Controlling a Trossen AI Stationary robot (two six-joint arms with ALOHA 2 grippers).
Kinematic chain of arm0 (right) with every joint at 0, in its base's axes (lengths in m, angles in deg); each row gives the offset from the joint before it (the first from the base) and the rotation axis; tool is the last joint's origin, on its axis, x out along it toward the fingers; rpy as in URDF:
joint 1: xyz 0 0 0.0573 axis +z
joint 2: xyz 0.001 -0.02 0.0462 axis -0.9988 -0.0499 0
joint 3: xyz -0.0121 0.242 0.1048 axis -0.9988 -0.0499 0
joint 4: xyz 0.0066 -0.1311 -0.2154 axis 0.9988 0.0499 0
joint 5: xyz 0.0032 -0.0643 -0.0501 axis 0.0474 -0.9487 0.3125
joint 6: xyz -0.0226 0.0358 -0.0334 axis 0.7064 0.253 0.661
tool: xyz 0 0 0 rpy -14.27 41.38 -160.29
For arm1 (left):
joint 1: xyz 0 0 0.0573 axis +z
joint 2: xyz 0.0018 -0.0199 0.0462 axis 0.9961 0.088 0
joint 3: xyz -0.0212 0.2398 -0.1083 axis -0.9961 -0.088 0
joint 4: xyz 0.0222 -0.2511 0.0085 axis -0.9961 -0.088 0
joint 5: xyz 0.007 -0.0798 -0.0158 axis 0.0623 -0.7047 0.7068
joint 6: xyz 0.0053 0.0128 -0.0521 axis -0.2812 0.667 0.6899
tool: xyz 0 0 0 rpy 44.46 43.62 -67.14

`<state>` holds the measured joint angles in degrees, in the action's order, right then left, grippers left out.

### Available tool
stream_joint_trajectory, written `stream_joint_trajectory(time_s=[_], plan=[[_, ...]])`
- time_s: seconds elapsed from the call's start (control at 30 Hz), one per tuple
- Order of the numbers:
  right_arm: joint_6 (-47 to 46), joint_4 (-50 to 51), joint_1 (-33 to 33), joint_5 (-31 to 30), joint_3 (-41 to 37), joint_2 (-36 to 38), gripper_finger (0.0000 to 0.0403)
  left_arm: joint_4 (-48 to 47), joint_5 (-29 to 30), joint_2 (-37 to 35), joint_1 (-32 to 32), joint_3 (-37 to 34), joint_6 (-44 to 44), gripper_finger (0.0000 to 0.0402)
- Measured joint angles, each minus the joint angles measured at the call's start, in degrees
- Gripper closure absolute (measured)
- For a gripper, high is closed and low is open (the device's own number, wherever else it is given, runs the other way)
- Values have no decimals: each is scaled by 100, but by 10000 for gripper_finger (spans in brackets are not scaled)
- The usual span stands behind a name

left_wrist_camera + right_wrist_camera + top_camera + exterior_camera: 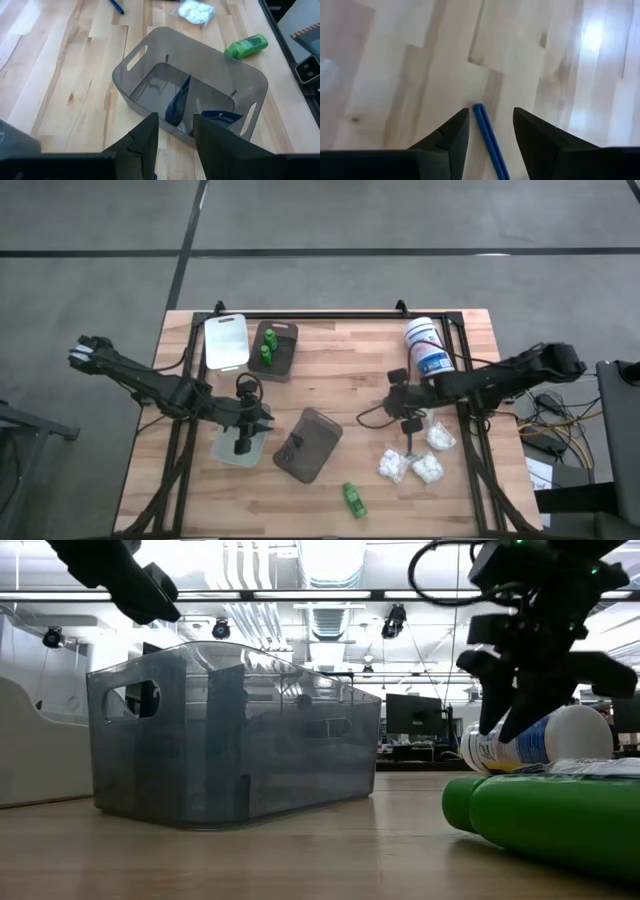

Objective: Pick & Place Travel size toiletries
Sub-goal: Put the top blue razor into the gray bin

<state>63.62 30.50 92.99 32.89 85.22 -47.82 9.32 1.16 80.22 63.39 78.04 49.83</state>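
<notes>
Right wrist view: right gripper (490, 131), fingers apart, straddles a blue stick (489, 137) lying on the tabletop (420, 60) — its long axis runs forward between them, unclamped. Farther off, left gripper (175, 137), also parted and empty, hangs near the grey bin (220, 75) — right arm is nearer.

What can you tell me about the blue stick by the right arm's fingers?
The blue stick is slim, straight and smooth, plastic by its look, with a rounded end. It lies flat on the bare wooden table, running lengthwise in the gap between the right gripper fingers, which stand open on either side without visibly touching it. Its near end passes out of the right wrist view. The high view hides it beneath the right gripper, near the white packets.
</notes>
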Motion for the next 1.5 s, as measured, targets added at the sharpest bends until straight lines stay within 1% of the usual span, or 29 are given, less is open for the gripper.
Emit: stream_joint_trajectory(time_s=[0.17, 0.5, 0.63, 0.7, 0.8, 0.9, 1.07, 1.13, 1.27, 1.37, 1.5], plan=[[43, -7, -238, 283, 0, -243, 261, -5, 2, 0, -2, 0, 2, 275], [441, -11, -381, 294, 0, -971, 223, -9, 2, 0, -2, -7, 7, 275], [593, -18, -381, 299, 19, -1213, 222, -11, 1, 0, -2, -9, 9, 275], [600, -15, -380, 300, 28, -1299, 232, -10, 0, 0, -2, -9, 9, 275], [596, -9, -386, 358, 28, -1359, 258, -11, 0, 0, -2, -9, 11, 275], [561, -5, -420, 579, 24, -1372, 294, -11, 2, 0, -2, -11, 13, 275], [246, 11, -446, 779, 15, -1349, 362, -10, 1, 0, -2, -11, 17, 275], [138, -6, -446, 834, 15, -1349, 380, -11, 0, 0, -2, -11, 25, 275], [10, -96, -444, 885, 16, -1331, 378, -11, 2, 0, -2, -11, 33, 275], [12, -201, -445, 945, -7, -1155, 375, -9, 0, 0, -2, -11, 33, 275], [95, -737, -440, 1381, -23, -630, 375, -9, 2, 0, -2, -11, 33, 275]])
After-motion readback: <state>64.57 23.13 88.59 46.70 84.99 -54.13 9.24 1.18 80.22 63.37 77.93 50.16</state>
